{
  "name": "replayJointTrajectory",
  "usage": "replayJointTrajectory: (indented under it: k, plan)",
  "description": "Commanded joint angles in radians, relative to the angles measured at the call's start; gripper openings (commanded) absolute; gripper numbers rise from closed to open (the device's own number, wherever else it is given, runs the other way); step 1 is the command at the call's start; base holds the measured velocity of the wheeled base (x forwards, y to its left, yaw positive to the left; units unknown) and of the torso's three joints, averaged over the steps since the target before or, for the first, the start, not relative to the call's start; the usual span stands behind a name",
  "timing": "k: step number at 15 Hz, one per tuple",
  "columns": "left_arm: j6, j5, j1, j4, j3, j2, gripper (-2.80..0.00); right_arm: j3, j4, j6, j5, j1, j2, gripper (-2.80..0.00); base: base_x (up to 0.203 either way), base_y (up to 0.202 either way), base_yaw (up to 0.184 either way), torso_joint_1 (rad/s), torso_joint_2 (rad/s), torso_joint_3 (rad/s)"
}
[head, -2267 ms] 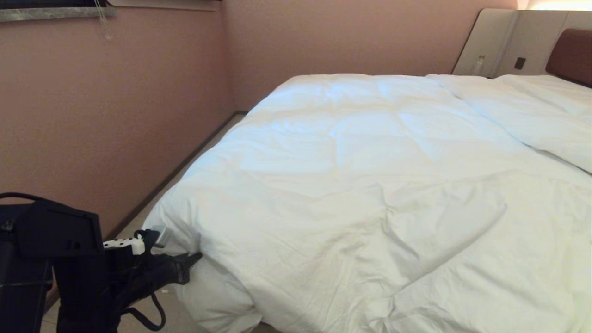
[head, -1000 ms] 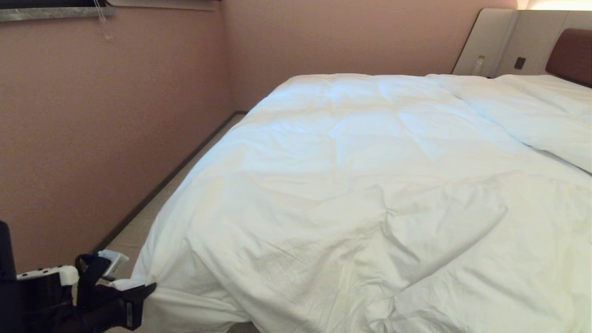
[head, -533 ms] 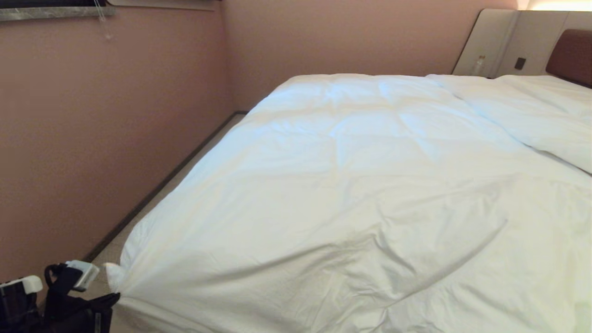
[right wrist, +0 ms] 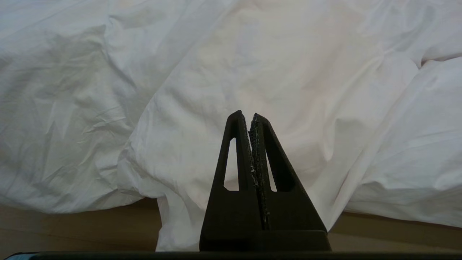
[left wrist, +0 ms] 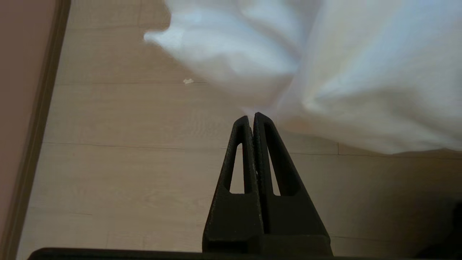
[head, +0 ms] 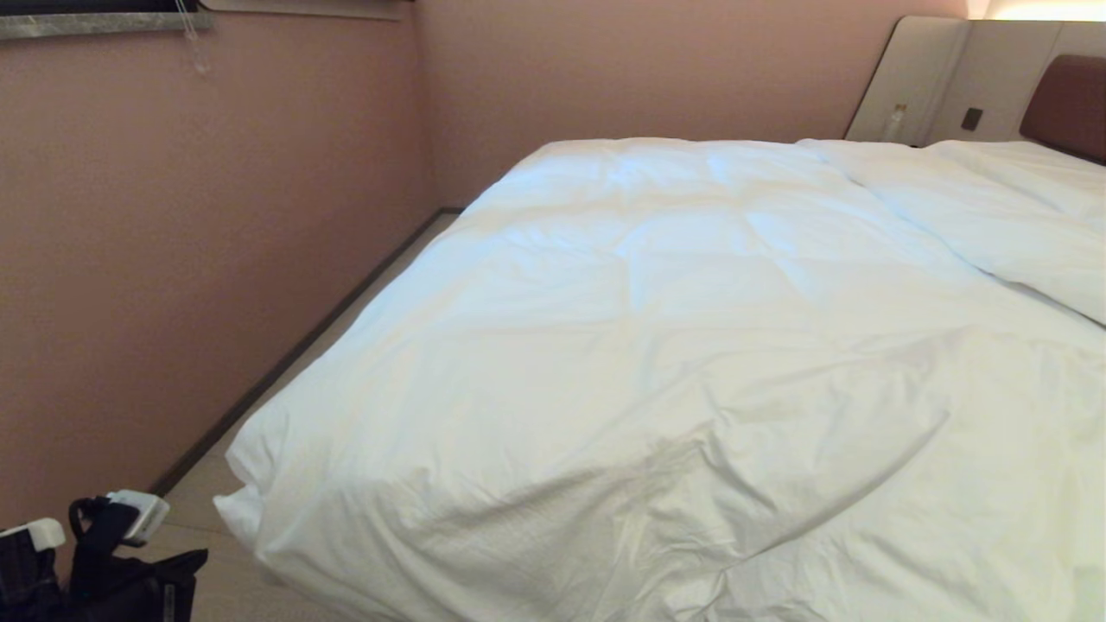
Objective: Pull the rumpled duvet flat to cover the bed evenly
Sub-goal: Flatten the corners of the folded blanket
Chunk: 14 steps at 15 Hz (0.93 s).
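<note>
Our left end effector [left wrist: 251,117] hangs over the floor [left wrist: 119,144] off the bed's near left corner, its jaws pressed together on nothing; in the left wrist view the tips sit just beside the hanging cloth, whether brushing it we cannot tell. Half a second ago that corner of the duvet [head: 657,345] was drawn out to a taut point at this end effector; now the cloth has slipped free and settled back, its corner [head: 238,505] rounded and drooping toward the floor. We read this as the pull finished and the corner let go. The duvet lies across the bed [head: 1067,104] from the near edge to the pillows [head: 1002,207] at the far right, smoother on the left than a second ago, though a broad fold [head: 778,466] remains near the middle. Our right end effector [right wrist: 249,119], also closed and empty, waits parked at the duvet's near edge. More smoothing looks needed there.
</note>
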Motion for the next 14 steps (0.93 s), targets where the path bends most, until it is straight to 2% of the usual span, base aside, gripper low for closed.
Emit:
replayJointTrajectory:
  k: [1,3,7,9,12,14]
  plan:
    - [-0.005,-0.024,0.003,-0.048,-0.004,-0.02,-2.8,0.0,0.0,-0.001,0.0,0.0,0.0,-2.8,0.0,0.0,0.0,0.0,0.0,0.0]
    - [-0.043,-0.051,0.002,-0.048,-0.004,-0.065,-2.8,0.0,0.0,-0.001,0.0,0.0,0.0,-2.8,0.0,0.0,0.0,0.0,0.0,0.0]
    - [-0.249,-0.075,-0.025,-0.038,-0.03,-0.396,-2.8,0.0,0.0,-0.001,0.0,0.0,0.0,-2.8,0.0,0.0,0.0,0.0,0.0,0.0]
    - [-0.327,-0.068,-0.043,-0.002,-0.06,-0.528,-2.8,0.0,0.0,-0.001,0.0,0.0,0.0,-2.8,0.0,0.0,0.0,0.0,0.0,0.0]
    - [-0.416,-0.03,-0.077,0.188,-0.161,-0.826,-2.8,0.0,0.0,-0.001,0.0,0.0,0.0,-2.8,0.0,0.0,0.0,0.0,0.0,0.0]
    - [-0.503,0.006,-0.114,0.467,-0.287,-1.031,-2.8,0.0,0.0,-0.001,0.0,0.0,0.0,-2.8,0.0,0.0,0.0,0.0,0.0,0.0]
